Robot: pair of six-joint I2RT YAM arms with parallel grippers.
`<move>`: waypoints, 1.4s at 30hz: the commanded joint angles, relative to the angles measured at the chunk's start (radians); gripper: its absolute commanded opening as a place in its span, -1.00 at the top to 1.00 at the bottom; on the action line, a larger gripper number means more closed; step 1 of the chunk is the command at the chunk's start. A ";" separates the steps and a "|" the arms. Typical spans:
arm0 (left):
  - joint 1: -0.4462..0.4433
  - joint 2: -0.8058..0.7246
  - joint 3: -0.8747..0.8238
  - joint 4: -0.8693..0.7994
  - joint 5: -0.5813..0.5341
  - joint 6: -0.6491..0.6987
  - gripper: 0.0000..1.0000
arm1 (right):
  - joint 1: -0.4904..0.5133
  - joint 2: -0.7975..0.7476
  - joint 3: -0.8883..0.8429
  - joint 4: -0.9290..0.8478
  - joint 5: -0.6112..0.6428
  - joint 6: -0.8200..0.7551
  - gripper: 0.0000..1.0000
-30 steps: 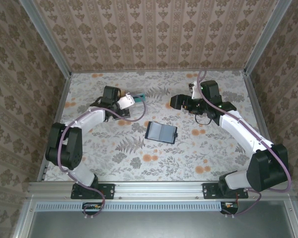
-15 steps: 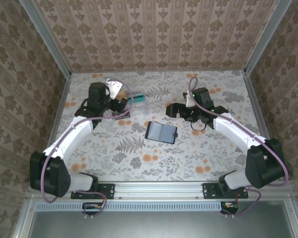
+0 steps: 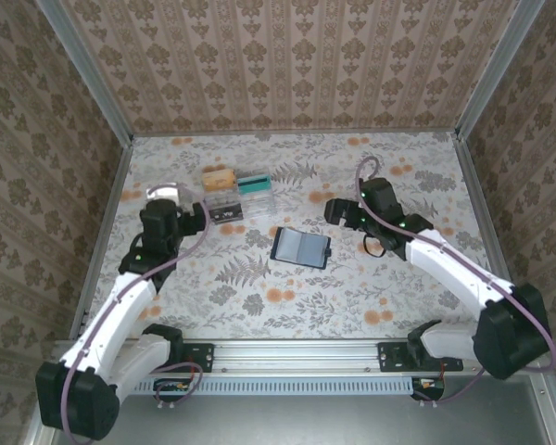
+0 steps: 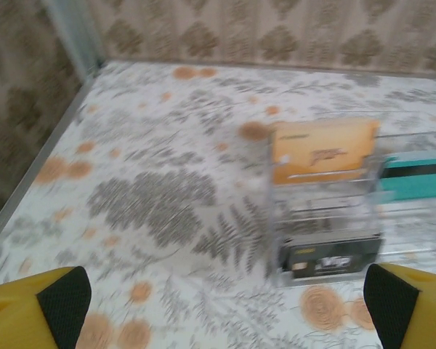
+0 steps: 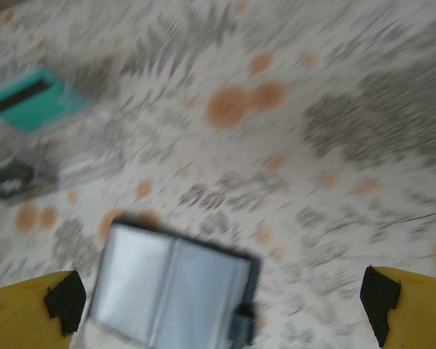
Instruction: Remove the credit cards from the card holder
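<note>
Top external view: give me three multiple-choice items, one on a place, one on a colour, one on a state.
1. Where is the card holder?
A. In the clear tray
B. On the table, apart from the tray
C. Against the back wall
2. What colour is the card beside the tan card?
A. Red
B. White
C. Teal
3. How does the card holder lie?
A. Open, pockets up
B. Folded shut
C. On edge
Answers: 1 B, it rests on the floral table, apart from the tray; 2 C, the teal card sits beside the tan one; 3 A, both greyish inner panels show.
</note>
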 commanded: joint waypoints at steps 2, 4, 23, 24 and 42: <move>0.081 -0.085 -0.076 -0.061 -0.099 -0.105 -1.00 | -0.017 -0.080 -0.058 0.022 0.312 -0.085 -1.00; 0.132 -0.086 -0.088 -0.080 -0.078 -0.105 -1.00 | -0.025 -0.106 -0.079 0.024 0.407 -0.131 -1.00; 0.340 0.458 -0.226 0.759 0.128 0.090 -1.00 | -0.291 0.117 -0.403 0.865 0.391 -0.471 -1.00; 0.342 0.483 -0.213 0.777 0.150 0.108 -1.00 | -0.312 0.140 -0.413 0.910 0.354 -0.472 -1.00; 0.281 0.666 -0.230 1.021 0.318 0.275 -1.00 | -0.383 0.293 -0.470 1.133 0.050 -0.494 -1.00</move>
